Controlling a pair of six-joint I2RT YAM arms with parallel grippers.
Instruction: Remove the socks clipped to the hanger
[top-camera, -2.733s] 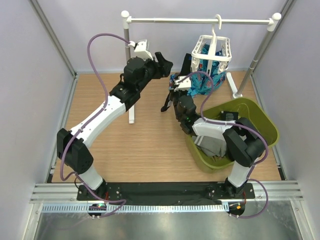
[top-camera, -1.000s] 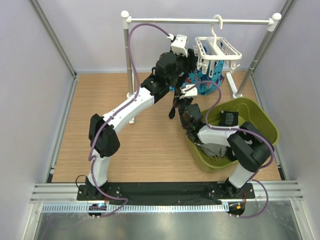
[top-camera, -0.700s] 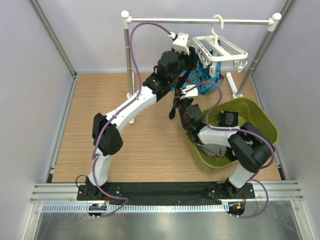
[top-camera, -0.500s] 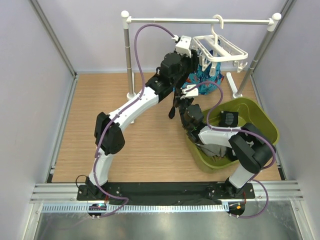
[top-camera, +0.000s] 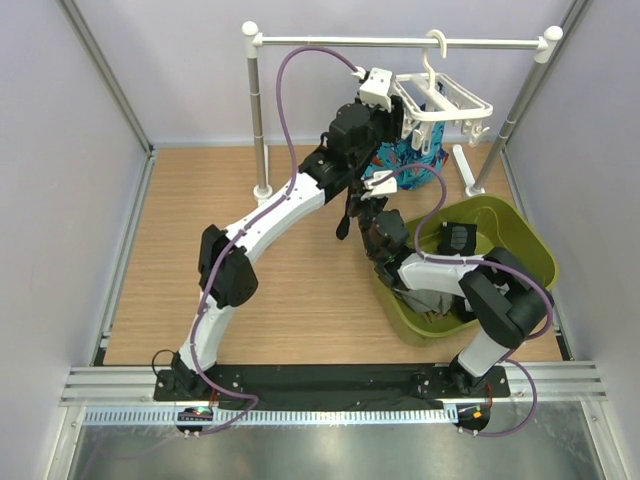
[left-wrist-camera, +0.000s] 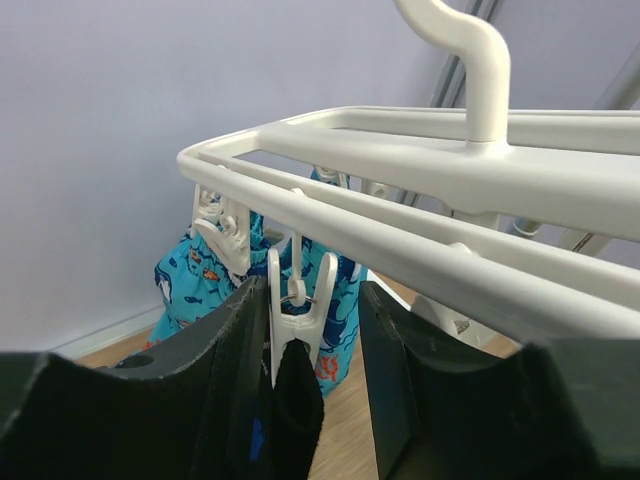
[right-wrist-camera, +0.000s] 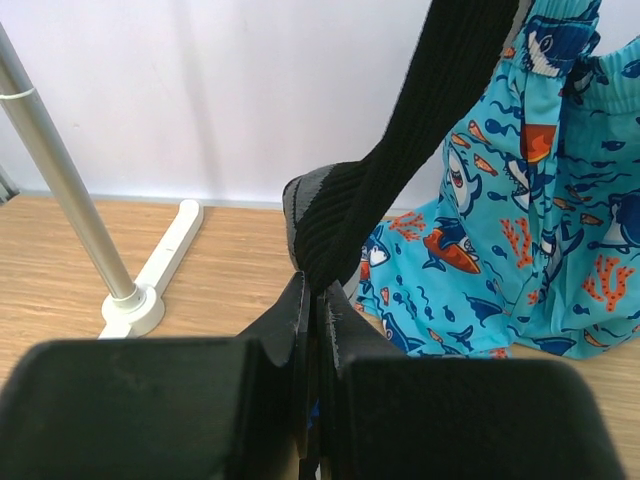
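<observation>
The white hanger (top-camera: 440, 100) hangs by its hook from the rail, tilted; its frame (left-wrist-camera: 420, 160) fills the left wrist view. One of its clip pegs (left-wrist-camera: 296, 320) pinches the top of a black sock (left-wrist-camera: 295, 410). My left gripper (left-wrist-camera: 310, 290) is open and straddles that peg, with a gap on the right side. It sits at the hanger's left edge (top-camera: 395, 120). Lower down, my right gripper (right-wrist-camera: 318, 290) is shut on the same black sock (right-wrist-camera: 400, 160), which runs taut up to the peg. The right gripper (top-camera: 352, 205) is just left of the basket.
A bright blue patterned cloth (top-camera: 410, 160) hangs from the hanger behind the sock (right-wrist-camera: 540, 200). A green basket (top-camera: 530, 250) at the right holds a grey sock (top-camera: 430, 298) and a black one (top-camera: 457, 238). The white rail stand (top-camera: 400, 42) has a pole (right-wrist-camera: 50, 170) and foot (right-wrist-camera: 150, 280).
My left arm has swung right to the hanger's left edge, and the hanger has tipped. The right gripper has stayed put, holding the sock.
</observation>
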